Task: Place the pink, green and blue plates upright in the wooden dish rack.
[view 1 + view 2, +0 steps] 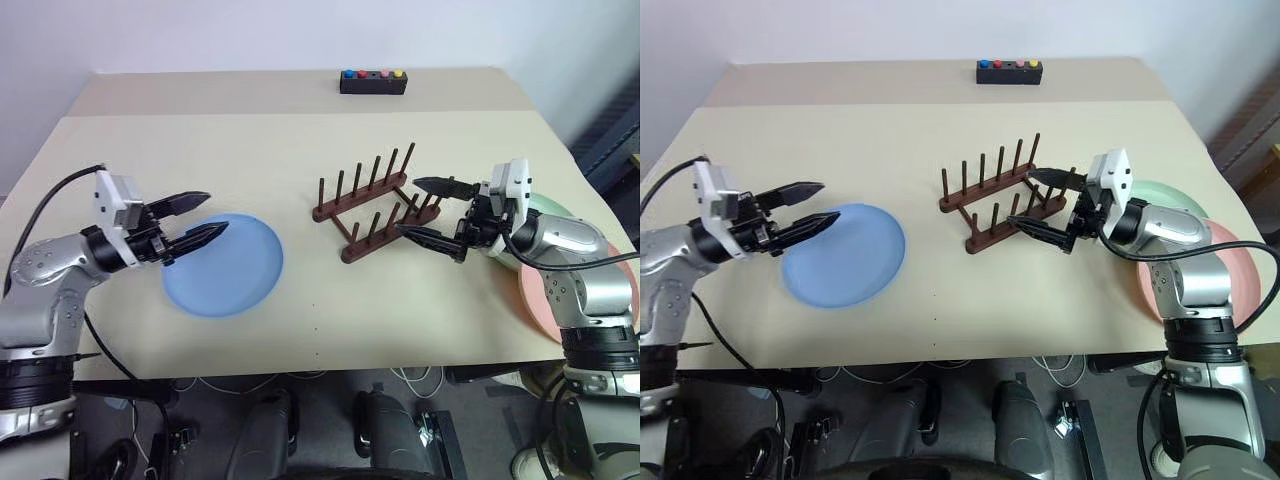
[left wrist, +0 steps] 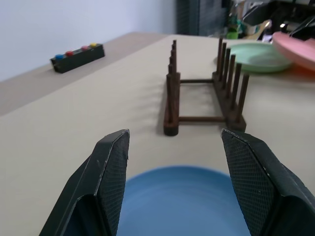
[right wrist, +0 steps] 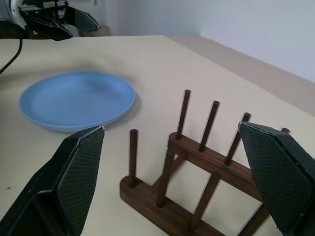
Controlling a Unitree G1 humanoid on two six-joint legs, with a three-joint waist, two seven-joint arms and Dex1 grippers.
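Nearest the camera, along the table's (image 1: 330, 340) front part, lies the light blue plate (image 1: 228, 270), flat on the beige top, toward the robot's left. Over its left edge hangs the left gripper (image 1: 200, 218), its 2 black fingers spread apart with nothing between them, pointing level toward the middle of the table — no part of it can be seen to touch the plate. At the middle of the table stands the wooden dish rack (image 1: 372, 204), dark brown, with 2 rows of thin upright pegs on 2 base rails; every slot is bare. The right gripper (image 1: 425, 210) sits just beside the rack's right end, its fingers opened wide and holding nothing, pointing level toward the rack; from the head camera 1 finger overlaps the far row of pegs and the other the near row, though whether either touches the wood cannot be told. Behind that arm, on the table's right side, the pale green plate (image 1: 1165, 193) lies flat, and the pink plate (image 1: 1230, 265) sits beside it nearer the front edge, both partly hidden by the arm. Far back, near the table's rear edge, rests a small black box (image 1: 372, 82) carrying 4 coloured buttons — blue, red, pink and yellow.
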